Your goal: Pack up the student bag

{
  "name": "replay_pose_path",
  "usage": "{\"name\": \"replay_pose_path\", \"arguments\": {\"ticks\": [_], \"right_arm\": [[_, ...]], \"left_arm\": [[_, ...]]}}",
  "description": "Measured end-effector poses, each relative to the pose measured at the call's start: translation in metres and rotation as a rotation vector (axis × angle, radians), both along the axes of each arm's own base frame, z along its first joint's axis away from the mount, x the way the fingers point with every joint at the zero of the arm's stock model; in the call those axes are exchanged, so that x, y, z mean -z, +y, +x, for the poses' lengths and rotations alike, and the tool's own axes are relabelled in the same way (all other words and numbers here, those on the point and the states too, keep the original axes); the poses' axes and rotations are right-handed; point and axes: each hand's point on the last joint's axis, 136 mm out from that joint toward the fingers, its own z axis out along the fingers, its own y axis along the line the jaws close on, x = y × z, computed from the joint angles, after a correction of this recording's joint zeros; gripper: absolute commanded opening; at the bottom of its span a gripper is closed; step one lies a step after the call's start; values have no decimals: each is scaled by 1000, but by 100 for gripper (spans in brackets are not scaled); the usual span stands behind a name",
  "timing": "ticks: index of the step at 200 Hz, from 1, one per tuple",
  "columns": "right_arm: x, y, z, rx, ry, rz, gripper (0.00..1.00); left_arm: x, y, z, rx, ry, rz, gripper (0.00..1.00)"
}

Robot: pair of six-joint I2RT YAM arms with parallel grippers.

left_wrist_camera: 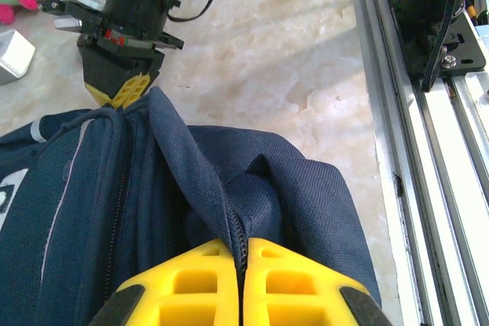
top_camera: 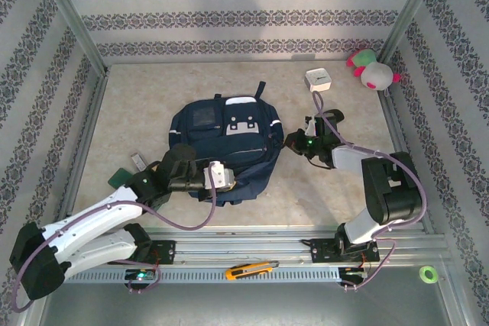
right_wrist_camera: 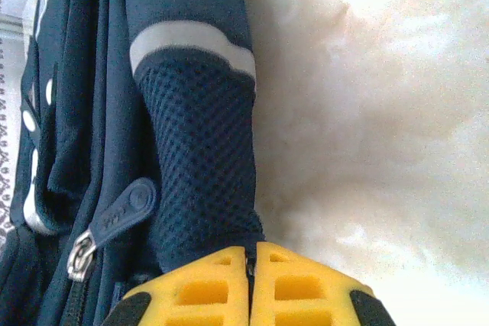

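Left claw (left_wrist_camera: 241, 284) is pinching a ridge of navy fabric beside a zipper track on the student bag (top_camera: 225, 135), its yellow fingers (left_wrist_camera: 191, 292) pressing together with only cloth between them. Right claw (right_wrist_camera: 250, 284) is likewise clamping the bag, its tips closing on the mesh side pocket (right_wrist_camera: 202, 150), below a grey reflective stripe (right_wrist_camera: 191, 43) and beside a dangling zipper pull (right_wrist_camera: 114, 217). The bag is lying flat in the middle of the table (top_camera: 137, 104), front pockets facing up, with the left claw holding its near edge and the right claw its right side. Past the bag's far right corner a white box (top_camera: 318, 79) is sitting, and a pink-and-green plush toy (top_camera: 371, 71) is resting further right. By the left arm something green (top_camera: 122, 178) is lying, possibly a small pouch, though it is too small to tell. An orange utility knife (top_camera: 249, 270) is lying on the front rail (top_camera: 199, 272), and a green tape roll (top_camera: 428, 272) is sitting at the near right.
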Motion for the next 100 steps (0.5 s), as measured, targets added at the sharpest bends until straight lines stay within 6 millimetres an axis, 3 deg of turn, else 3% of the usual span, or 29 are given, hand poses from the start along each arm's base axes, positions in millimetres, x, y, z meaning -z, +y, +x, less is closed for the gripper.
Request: {"name": "replay_pose_path", "arguments": {"ticks": [34, 100], "right_arm": [[-3, -3, 7, 35, -21, -2, 0], [2, -13, 2, 90, -7, -10, 0]], "left_arm": [[0, 5, 4, -37, -22, 7, 0], [-7, 19, 24, -167, -117, 2, 0]]}}
